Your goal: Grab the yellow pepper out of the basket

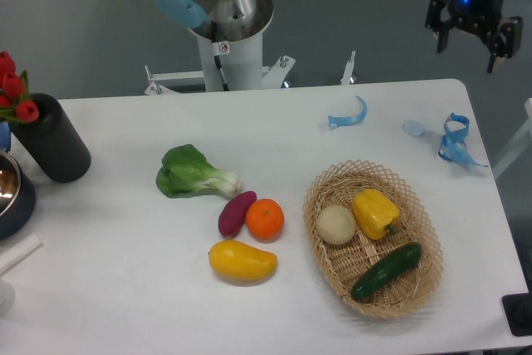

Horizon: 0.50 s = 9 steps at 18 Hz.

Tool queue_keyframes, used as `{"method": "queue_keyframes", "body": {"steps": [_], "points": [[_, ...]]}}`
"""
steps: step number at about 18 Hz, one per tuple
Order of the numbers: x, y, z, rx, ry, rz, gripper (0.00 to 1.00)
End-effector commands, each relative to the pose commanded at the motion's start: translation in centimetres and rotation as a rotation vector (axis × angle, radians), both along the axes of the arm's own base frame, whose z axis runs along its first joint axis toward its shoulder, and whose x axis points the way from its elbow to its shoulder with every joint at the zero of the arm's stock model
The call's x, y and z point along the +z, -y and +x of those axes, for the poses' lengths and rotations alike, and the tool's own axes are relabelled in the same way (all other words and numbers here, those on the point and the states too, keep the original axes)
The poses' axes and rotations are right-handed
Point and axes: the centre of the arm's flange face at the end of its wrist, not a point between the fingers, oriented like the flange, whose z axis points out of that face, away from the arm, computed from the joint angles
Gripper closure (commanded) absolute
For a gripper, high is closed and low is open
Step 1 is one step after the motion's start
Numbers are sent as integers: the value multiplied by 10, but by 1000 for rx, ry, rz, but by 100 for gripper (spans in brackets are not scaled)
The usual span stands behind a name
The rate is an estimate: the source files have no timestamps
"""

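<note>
- Basket (420,284): oval woven wicker, positioned on the near right part of the white table (291,147).
- Basket contents, near to far: a dark green cucumber (386,271) lies diagonally at the near side; a round pale onion (336,224) sits at the left; the yellow pepper (376,213) sits at the far side, just beside the onion.
- Left of the basket, outside it: a yellow-orange mango (242,260), an orange (264,219), a purple sweet potato (236,213) and a green bok choy (193,174).
- Far left: a black vase (51,140) holding red tulips (15,89).
- Far right of the table: blue tape scraps (454,140).
- Gripper (472,46): held high beyond the table's far right corner, well apart from the yellow pepper and farther back. Both fingers are spread, with nothing between them.
</note>
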Motion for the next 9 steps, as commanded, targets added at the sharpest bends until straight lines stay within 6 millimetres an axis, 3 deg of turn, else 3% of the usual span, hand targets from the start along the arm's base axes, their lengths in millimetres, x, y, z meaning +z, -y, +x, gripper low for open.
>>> {"method": "queue_keyframes", "body": {"steps": [4, 9], "points": [[-2, -1, 0, 0, -18, 2, 0], [-19, -2, 11, -1, -49, 3, 0]]}}
